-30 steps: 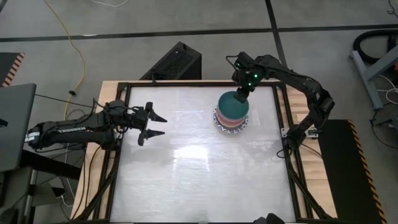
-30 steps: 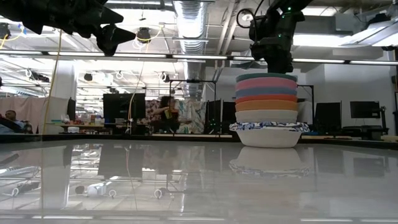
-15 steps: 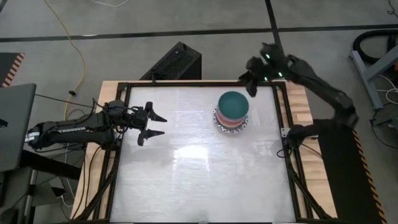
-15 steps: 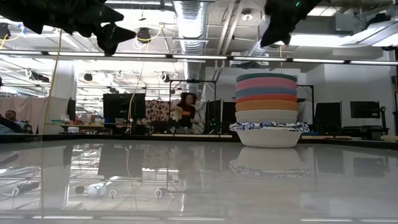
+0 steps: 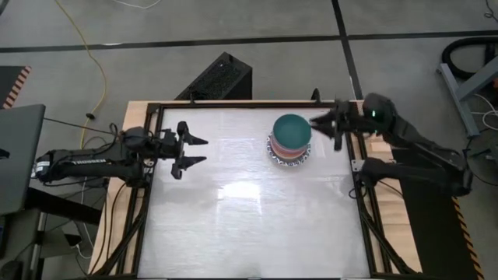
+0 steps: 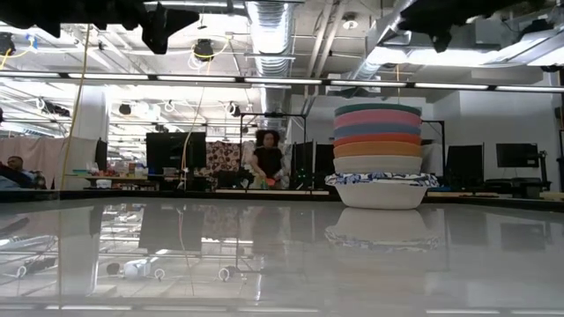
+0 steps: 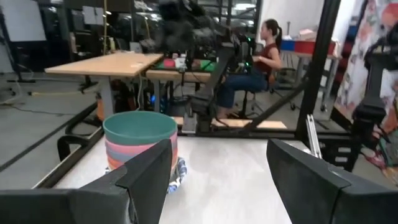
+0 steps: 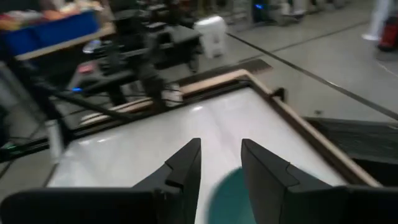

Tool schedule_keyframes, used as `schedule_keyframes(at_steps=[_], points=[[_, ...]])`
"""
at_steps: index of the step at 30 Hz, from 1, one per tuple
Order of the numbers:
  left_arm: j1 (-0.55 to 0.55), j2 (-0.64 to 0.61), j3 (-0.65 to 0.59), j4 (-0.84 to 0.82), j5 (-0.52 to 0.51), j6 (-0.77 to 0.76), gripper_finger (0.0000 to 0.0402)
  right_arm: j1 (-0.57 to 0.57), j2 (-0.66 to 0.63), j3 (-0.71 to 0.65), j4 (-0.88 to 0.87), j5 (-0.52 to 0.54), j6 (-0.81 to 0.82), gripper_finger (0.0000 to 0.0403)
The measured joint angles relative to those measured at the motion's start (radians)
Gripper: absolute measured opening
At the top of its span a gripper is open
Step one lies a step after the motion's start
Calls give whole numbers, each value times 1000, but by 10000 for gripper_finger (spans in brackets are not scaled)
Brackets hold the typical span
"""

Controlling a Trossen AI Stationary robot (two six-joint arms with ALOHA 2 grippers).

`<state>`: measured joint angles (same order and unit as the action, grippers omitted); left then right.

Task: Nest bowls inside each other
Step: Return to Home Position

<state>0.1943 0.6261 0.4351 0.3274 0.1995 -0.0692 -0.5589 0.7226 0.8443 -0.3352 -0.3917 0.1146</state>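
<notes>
White tabletop [image 5: 233, 218] carries one nested stack of small round bowls [image 5: 291, 140], green bowl [image 5: 291, 128] on top. I read the right gripper [image 5: 323, 132] just beside its right, jaws spread, empty. Left gripper [image 5: 198, 150] sits well apart, also spread.

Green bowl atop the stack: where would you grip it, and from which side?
The green bowl sits mouth-up, nested in the pink bowl, only its rim band exposed: pinch that rim from straight above, one finger inside, one outside.

White surface [image 5: 249, 222], black case [image 5: 220, 78] off its 11 o'clock edge, yellow floor cable [image 5: 92, 54] at 10 o'clock
</notes>
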Motion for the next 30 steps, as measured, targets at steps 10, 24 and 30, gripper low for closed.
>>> schedule_keyframes(at_steps=[10,24,30], points=[[-135,-41,4,12,-213,11,251,294,-96,-189,112,31,48,136],[-182,-460,60,-425,-312,-39,251,514,-327,-217,187,128,-76,136],[-182,-550,60,-546,-326,-48,251,559,-549,-354,192,243,-73,136]])
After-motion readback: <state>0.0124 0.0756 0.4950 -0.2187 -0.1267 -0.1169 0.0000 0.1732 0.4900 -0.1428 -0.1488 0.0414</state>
